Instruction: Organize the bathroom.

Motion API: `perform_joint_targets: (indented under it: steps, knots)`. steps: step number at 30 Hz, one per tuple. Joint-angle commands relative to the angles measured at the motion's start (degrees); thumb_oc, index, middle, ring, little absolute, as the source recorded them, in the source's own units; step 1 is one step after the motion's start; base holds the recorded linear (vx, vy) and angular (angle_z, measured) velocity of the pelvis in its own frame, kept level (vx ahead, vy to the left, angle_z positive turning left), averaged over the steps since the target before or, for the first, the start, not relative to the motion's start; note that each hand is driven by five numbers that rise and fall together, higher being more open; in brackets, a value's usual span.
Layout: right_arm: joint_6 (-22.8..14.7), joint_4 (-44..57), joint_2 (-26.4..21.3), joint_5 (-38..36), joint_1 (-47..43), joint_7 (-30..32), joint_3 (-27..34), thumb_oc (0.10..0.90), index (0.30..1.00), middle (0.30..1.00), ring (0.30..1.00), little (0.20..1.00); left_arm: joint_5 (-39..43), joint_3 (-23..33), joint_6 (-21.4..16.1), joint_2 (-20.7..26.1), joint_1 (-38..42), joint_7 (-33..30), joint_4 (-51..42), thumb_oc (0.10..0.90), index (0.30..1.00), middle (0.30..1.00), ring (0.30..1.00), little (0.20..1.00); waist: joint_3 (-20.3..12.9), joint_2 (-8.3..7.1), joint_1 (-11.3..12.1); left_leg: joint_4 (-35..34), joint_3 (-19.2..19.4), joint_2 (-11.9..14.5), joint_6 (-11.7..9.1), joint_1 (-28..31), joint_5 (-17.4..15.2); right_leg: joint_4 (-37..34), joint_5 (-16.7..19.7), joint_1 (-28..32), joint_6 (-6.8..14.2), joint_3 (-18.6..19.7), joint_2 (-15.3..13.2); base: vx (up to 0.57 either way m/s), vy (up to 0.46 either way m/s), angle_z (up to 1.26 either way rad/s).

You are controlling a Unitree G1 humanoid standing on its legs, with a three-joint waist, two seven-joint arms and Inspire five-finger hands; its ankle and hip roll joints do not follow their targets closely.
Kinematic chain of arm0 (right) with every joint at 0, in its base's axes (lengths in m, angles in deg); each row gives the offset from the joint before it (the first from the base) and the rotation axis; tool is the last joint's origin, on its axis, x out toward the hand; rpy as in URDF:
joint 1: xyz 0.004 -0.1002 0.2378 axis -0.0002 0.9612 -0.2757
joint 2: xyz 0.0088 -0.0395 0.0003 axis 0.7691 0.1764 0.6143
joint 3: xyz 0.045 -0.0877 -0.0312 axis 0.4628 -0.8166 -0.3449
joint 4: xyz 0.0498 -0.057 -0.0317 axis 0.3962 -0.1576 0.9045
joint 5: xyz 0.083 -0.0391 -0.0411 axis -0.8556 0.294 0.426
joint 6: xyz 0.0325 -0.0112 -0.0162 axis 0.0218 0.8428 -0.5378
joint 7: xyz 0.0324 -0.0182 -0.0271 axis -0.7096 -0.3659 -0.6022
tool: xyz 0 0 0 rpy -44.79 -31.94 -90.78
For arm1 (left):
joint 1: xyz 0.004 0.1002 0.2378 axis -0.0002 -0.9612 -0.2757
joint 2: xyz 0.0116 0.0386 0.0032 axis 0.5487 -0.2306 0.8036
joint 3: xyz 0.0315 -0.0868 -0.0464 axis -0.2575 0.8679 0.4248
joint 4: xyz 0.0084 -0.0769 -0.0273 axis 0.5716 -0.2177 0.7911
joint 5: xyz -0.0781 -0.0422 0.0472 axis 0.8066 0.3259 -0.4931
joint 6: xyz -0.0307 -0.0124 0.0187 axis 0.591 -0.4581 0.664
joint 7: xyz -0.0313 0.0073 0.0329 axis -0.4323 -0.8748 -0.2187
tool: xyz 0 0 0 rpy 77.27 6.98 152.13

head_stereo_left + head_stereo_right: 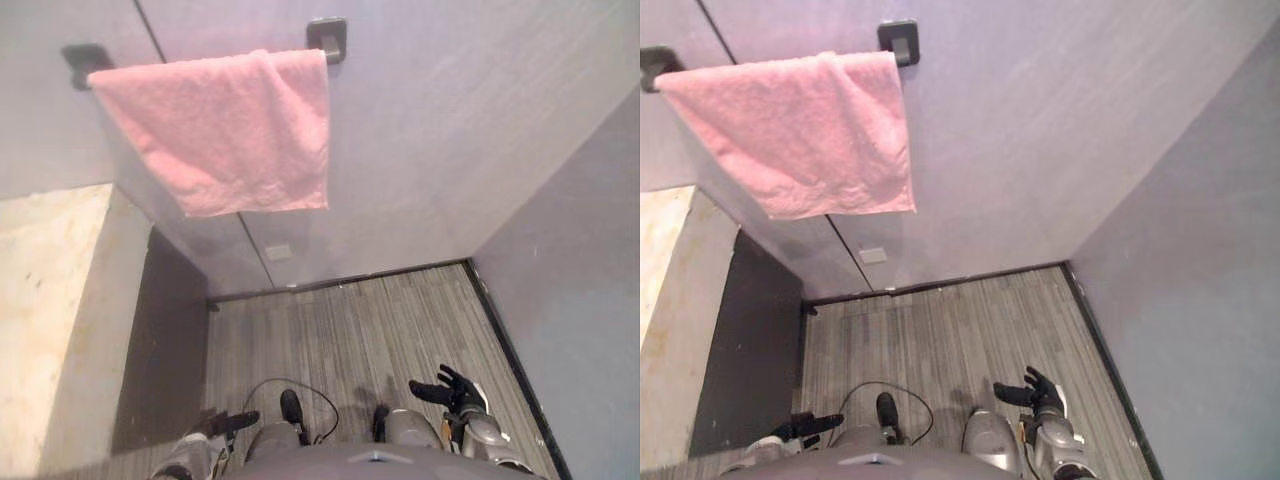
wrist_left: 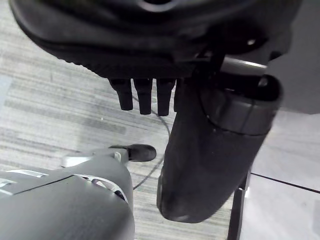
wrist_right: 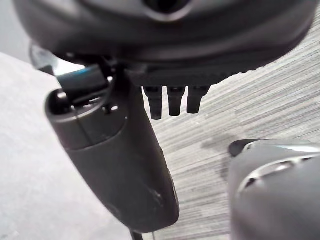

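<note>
You are looking at a pink towel [image 1: 225, 130] already hanging over the wall bar [image 1: 326, 38], while your left hand [image 1: 222, 423] and right hand [image 1: 447, 389] are idling low, fingers relaxed, holding nothing

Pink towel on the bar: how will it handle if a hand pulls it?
The pink towel is likely floppy: it drapes over the towel bar with a wrinkled hem. Probably light, and apt to slide off if tugged from one side, since it hangs unevenly.

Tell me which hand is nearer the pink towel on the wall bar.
Left. The left hand hangs low, roughly beneath the pink towel; the right hand hangs low too, farther off to the right.
</note>
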Motion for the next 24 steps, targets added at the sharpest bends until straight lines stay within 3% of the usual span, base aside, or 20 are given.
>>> perform_joint_targets:
  steps: [1, 4, 6, 9, 12, 13, 14, 16, 18, 20, 21, 22, 24]
  knots:
    - [-1.1, 3.6, 0.6, -1.6, -0.9, 0.6, 0.1, 0.800, 0.900, 0.900, 0.900, 0.900, -2.9, -4.6, 2.3, 1.6, 0.5, -0.7, 2.3, 0.800, 0.900, 0.900, 0.900, 0.900, -3.0, -0.73, 0.9, -2.3, -3.6, -4.4, -1.1, -9.6, -0.9, -10.1, -10.6, 12.3, -4.8, 1.5, 8.1, -0.37, -0.174, 0.29]
    - [0.9, 5.3, -0.7, -4.3, -1.8, 1.1, -1.1, 0.800, 0.900, 0.900, 0.900, 0.900, -3.6, -5.5, 1.7, 1.6, 1.0, 0.3, 2.2, 0.800, 0.900, 0.900, 0.900, 0.900, -0.3, -0.69, 0.9, -2.3, -4.0, -2.2, -3.3, -12.5, 0.2, -13.9, -9.2, 11.3, -5.4, 0.2, 7.2, -0.52, -0.035, 0.58]
    - [2.5, 5.6, -1.6, -5.8, -2.1, 1.3, -0.8, 0.800, 0.900, 0.900, 0.900, 0.900, -5.1, -5.5, 1.8, 1.1, 1.3, 0.0, 2.8, 0.800, 0.900, 0.900, 0.900, 0.900, 1.6, -0.79, 0.6, -1.1, -2.7, -2.0, -2.9, -12.9, -0.1, -15.8, -7.3, 11.4, -5.7, -1.9, 6.5, -0.66, 0.021, 0.60]
    - [2.2, 3.0, -1.7, -6.1, -2.2, 0.6, 0.1, 0.800, 0.900, 0.900, 0.900, 0.900, -8.1, -4.4, 0.7, 0.9, 0.5, 1.4, 3.5, 0.800, 0.900, 0.900, 0.900, 0.900, 3.0, -1.79, 0.1, 10.0, -0.2, -4.3, -0.7, -10.5, -5.6, -17.8, -3.6, 10.0, -7.3, -4.8, 4.3, -0.51, 0.073, 0.65]
    - [3.0, 0.2, -1.8, -3.8, -2.5, -0.5, 0.9, 0.800, 0.900, 0.900, 0.900, 0.900, -6.9, -2.2, -0.8, 0.4, -0.6, 1.4, 3.7, 0.800, 0.900, 0.900, 0.900, 0.900, 2.1, -3.93, 0.1, 23.4, 0.9, -8.7, 1.7, -8.6, -15.6, -20.8, 1.1, 8.1, -7.5, -5.8, 1.2, -0.53, 0.121, 0.47]
    - [3.8, -0.5, -1.8, -4.0, -2.5, -0.3, 1.2, 0.800, 0.900, 0.900, 0.900, 0.900, -7.0, -1.3, -1.3, 0.5, -0.9, 1.6, 3.6, 0.800, 0.900, 0.900, 0.900, 0.900, 1.7, -4.27, -0.1, 29.5, 1.1, -9.1, 1.5, -7.9, -18.1, -21.9, 2.5, 7.6, -7.4, -6.2, 0.3, -0.58, 0.187, 0.42]
    - [4.6, -1.1, -1.9, -3.8, -2.6, -0.4, 1.5, 0.800, 0.900, 0.900, 0.900, 0.900, -7.1, -0.6, -1.4, 0.6, -1.2, 1.9, 3.5, 0.800, 0.900, 0.900, 0.900, 0.900, 1.2, -4.47, -0.3, 34.3, 0.3, -9.6, 0.6, -7.6, -18.3, -22.5, 3.6, 7.0, -7.2, -6.4, -0.5, -0.48, 0.173, 0.49]
    - [5.6, -1.5, -2.1, -3.7, -2.6, -0.9, 2.0, 0.800, 0.900, 0.900, 0.900, 0.900, -7.3, 0.4, -1.4, 0.9, -1.4, 2.0, 3.4, 0.800, 0.900, 0.900, 0.900, 0.900, 0.6, -3.99, -0.9, 37.0, -1.7, -9.5, -1.1, -5.2, -16.8, -23.1, 5.0, 6.3, -7.0, -6.4, -1.2, -0.46, 0.245, 0.53]
    - [5.9, -1.4, -2.8, -2.8, -2.3, -0.9, 2.2, 0.800, 0.900, 0.900, 0.900, 0.900, -6.8, 0.5, -1.8, 1.0, -1.4, 2.4, 3.3, 0.800, 0.900, 0.900, 0.900, 0.900, 0.0, -2.69, -2.0, 34.7, -3.3, -8.5, -3.5, 0.5, -14.5, -23.7, 6.1, 5.0, -7.0, -7.1, -1.6, -0.44, 0.341, 0.36]
    - [5.2, -1.4, -3.2, -2.6, -2.0, -1.0, 2.5, 0.800, 0.900, 0.900, 0.900, 0.900, -6.4, 0.6, -2.3, 0.8, -1.3, 2.4, 3.1, 0.800, 0.900, 0.900, 0.900, 0.900, -0.3, -1.67, -2.7, 31.7, -4.0, -8.0, -4.5, 4.3, -14.0, -23.7, 6.9, 3.9, -6.6, -7.3, -2.1, -0.41, 0.409, 0.27]
    - [5.0, -1.4, -3.5, -1.9, -1.9, -1.1, 2.7, 0.800, 0.900, 0.900, 0.900, 0.900, -6.8, 0.5, -2.6, 0.7, -1.0, 2.4, 2.8, 0.800, 0.900, 0.900, 0.900, 0.900, -0.5, -1.27, -3.3, 29.3, -4.2, -7.7, -4.4, 6.1, -14.9, -23.2, 7.8, 2.5, -6.0, -7.0, -2.9, -0.55, 0.630, 0.18]
    - [4.8, -1.0, -3.9, -1.1, -2.3, -1.1, 2.9, 0.800, 0.900, 0.900, 0.900, 0.900, -6.8, -0.3, -3.1, 0.7, -0.5, 2.3, 2.2, 0.800, 0.900, 0.900, 0.900, 0.900, -0.5, -0.79, -4.3, 24.7, -4.3, -7.9, -3.4, 9.0, -17.7, -21.9, 9.8, -1.1, -4.1, -5.7, -4.5, -0.47, 0.576, 0.04]
    - [4.5, -0.8, -4.1, 0.2, -2.4, -1.2, 2.9, 0.800, 0.900, 0.900, 0.900, 0.900, -5.9, -0.9, -3.5, 0.9, -0.4, 2.3, 1.9, 0.800, 0.900, 0.900, 0.900, 0.900, -0.5, -0.43, -5.0, 22.0, -4.3, -8.4, -3.2, 10.3, -18.8, -21.2, 10.9, -2.8, -3.0, -4.3, -5.0, -0.42, 0.529, 0.04]
